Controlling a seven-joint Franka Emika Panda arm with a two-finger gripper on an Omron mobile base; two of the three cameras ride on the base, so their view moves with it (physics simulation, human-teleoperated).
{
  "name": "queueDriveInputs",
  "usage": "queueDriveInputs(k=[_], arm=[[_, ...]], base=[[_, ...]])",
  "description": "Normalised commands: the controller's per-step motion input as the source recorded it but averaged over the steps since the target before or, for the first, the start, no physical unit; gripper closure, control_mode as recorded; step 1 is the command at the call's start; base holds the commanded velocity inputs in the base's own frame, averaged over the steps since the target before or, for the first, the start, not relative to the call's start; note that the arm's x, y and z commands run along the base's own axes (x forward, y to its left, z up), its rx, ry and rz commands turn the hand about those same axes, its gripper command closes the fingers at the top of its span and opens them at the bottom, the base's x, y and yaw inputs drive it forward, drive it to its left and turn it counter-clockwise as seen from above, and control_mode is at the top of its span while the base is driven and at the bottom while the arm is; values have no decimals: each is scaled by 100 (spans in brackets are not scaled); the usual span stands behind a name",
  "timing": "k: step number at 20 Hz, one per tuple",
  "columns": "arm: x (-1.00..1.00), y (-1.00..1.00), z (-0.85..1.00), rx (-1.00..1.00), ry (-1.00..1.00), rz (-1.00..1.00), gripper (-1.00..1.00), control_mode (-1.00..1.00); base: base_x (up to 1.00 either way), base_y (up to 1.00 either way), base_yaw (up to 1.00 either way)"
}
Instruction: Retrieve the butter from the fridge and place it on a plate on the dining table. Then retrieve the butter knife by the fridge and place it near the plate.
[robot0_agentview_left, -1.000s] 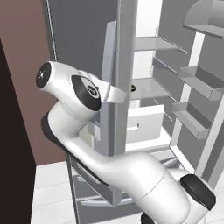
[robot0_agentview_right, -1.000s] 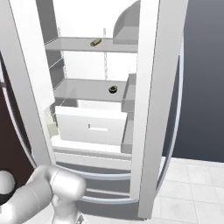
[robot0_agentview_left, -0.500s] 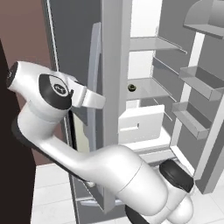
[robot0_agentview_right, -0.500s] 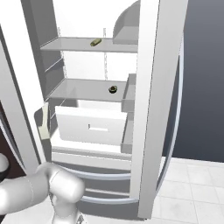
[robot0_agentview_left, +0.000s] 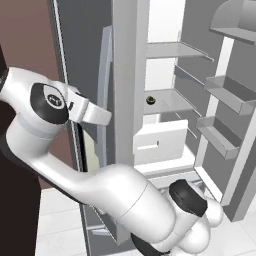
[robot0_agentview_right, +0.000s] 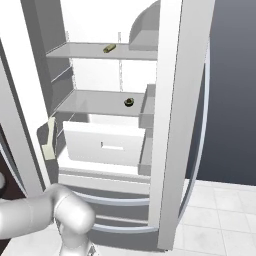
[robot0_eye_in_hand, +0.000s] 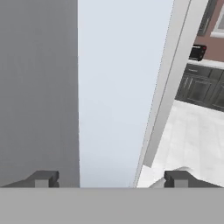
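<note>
Fridge (robot0_agentview_right: 170, 125) stood w/ both upper doors swung open, interior lit white. Gripper (robot0_eye_in_hand: 107, 179) was spread wide, the door's long handle between the fingertips (robot0_eye_in_hand: 43, 178); hand view looked along a grey door face and that pale handle, door edge running diagonally on the right of that view. Past that edge: white tiled floor (robot0_eye_in_hand: 197, 140), dark cabinets (robot0_eye_in_hand: 201, 87) and a small black appliance (robot0_eye_in_hand: 197, 52) on top of them.

Arm (robot0_agentview_left: 100, 185) curled up from the base, wrist end at the left door's (robot0_agentview_left: 82, 60) outer side, near the long vertical handle (robot0_agentview_left: 105, 85).

Inside, right base view: butter (robot0_agentview_right: 109, 48) lay on the top shelf (robot0_agentview_right: 85, 51), near its middle, just left of the curved grey bin. Small dark round item (robot0_agentview_right: 128, 102) sat on the middle shelf (robot0_agentview_right: 100, 102), near the right edge; same item visible in left base view (robot0_agentview_left: 149, 100). White drawer (robot0_agentview_right: 102, 145) w/ a slot handle sat below that shelf. Pale yellowish strip (robot0_agentview_right: 49, 139) leaned at the left inner wall beside the drawer – can't tell what it was.

Right door's inner side carried stacked grey bins (robot0_agentview_left: 225, 115). Two bottom drawers (robot0_agentview_right: 120, 207) were shut.
</note>
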Motion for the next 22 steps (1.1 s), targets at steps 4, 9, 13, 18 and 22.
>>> queueDriveInputs(k=[4,9,13,18,22], arm=[[1,28,-13,2,0,0,-100,-100],[-2,13,-20,0,0,0,-100,-100],[-39,3,-29,0,0,0,-100,-100],[-74,-27,-11,1,0,0,-100,-100],[-76,-62,-5,8,0,0,-100,-100]], base=[[0,0,0],[0,0,0],[0,0,0],[0,0,0],[0,0,0]])
